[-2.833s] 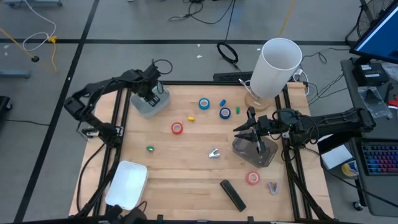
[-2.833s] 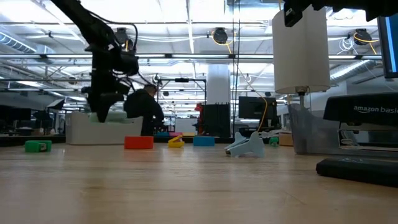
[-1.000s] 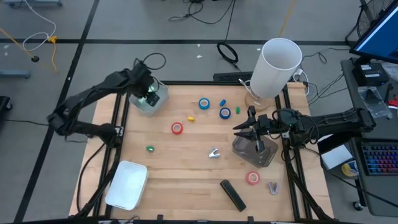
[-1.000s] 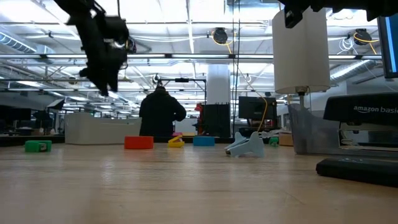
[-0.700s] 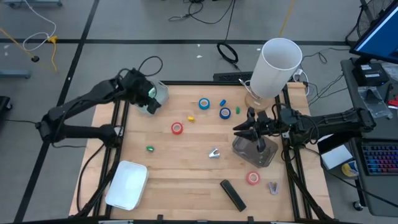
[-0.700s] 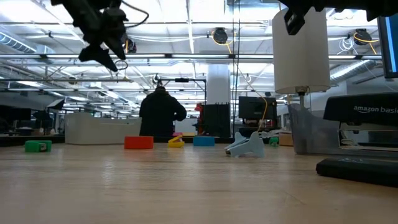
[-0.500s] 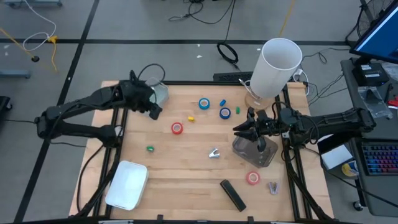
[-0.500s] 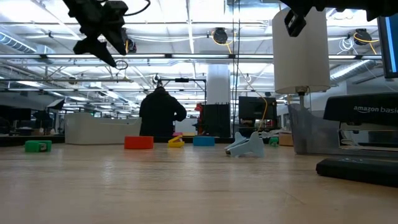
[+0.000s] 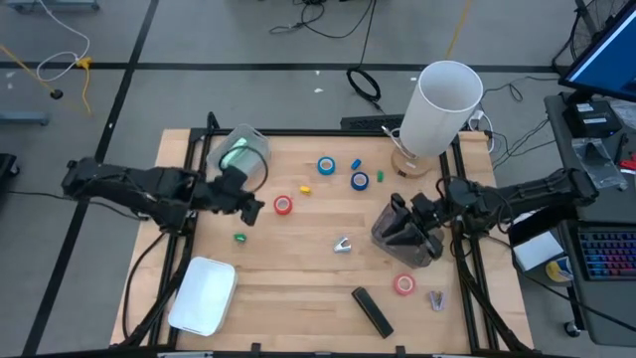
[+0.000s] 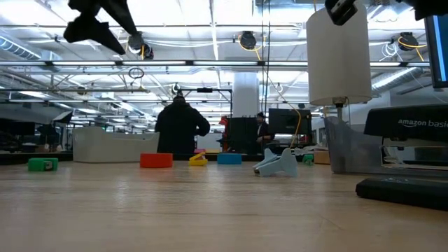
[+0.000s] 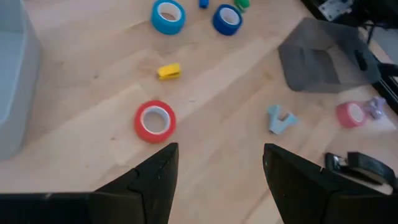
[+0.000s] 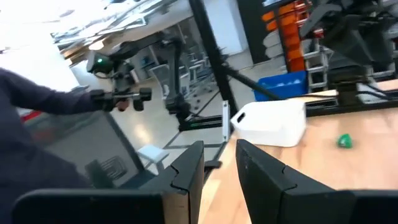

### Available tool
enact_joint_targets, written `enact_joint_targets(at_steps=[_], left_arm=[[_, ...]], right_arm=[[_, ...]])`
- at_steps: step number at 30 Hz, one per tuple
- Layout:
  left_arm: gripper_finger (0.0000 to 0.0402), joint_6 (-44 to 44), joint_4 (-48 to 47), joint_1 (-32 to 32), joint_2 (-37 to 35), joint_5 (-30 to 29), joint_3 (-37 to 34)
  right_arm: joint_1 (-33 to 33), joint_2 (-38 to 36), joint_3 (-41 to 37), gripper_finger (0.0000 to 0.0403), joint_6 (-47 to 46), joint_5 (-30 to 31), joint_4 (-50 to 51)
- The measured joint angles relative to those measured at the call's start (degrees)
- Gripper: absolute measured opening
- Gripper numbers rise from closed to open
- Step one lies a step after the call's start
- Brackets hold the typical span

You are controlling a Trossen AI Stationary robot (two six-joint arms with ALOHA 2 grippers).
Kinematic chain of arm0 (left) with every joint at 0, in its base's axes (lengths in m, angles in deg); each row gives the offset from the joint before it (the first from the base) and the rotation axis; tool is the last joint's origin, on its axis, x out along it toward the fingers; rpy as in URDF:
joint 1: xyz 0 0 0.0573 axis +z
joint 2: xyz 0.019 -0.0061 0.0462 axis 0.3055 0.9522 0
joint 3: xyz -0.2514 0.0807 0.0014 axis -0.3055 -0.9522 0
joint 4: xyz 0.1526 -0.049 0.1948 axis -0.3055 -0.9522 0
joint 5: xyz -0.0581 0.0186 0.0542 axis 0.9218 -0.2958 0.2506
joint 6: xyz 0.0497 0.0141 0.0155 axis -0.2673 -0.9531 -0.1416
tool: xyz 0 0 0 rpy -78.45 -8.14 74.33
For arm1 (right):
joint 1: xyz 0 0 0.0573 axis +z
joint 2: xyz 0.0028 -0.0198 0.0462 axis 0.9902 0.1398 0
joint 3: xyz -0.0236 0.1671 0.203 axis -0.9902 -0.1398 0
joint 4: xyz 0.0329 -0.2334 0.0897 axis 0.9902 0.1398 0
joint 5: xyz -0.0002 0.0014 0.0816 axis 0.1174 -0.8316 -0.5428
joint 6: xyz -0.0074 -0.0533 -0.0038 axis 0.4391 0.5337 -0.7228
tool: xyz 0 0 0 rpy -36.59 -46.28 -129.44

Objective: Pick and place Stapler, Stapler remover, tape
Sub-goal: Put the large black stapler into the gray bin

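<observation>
Faintly, "amazon basics" on stapler

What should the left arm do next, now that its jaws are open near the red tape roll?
Probably ease the left gripper forward and down over the nearer red tape roll. Its jaws are open and empty, and in the left wrist view that roll lies flat just ahead of them on bare table, with nothing touching it. The right gripper is moving over the clear bin.

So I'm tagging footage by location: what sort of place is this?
Most likely a large open robotics lab or industrial workspace: the pale wooden table sits among long lit ceiling trusses, rows of benches, a person in dark clothing, and loose black floor cables.
</observation>
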Motion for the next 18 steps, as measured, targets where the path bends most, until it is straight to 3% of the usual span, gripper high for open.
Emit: enact_joint_targets(at_steps=[6,13,18], left_arm=[[0.0234,2.8,0.3,-4.9,-0.7,-4.2,-3.5],[0.0235,2.2,7.1,-5.0,-4.1,-2.5,-13.1],[0.0234,-1.7,11.1,-5.1,-7.2,0.1,-16.2]], right_arm=[[9.3,0.2,0.3,0.0086,1.4,11.5,1.6],[20.0,7.4,13.1,0.0086,-2.4,30.1,26.3],[24.1,17.7,23.8,0.0086,-13.2,31.1,40.0]])
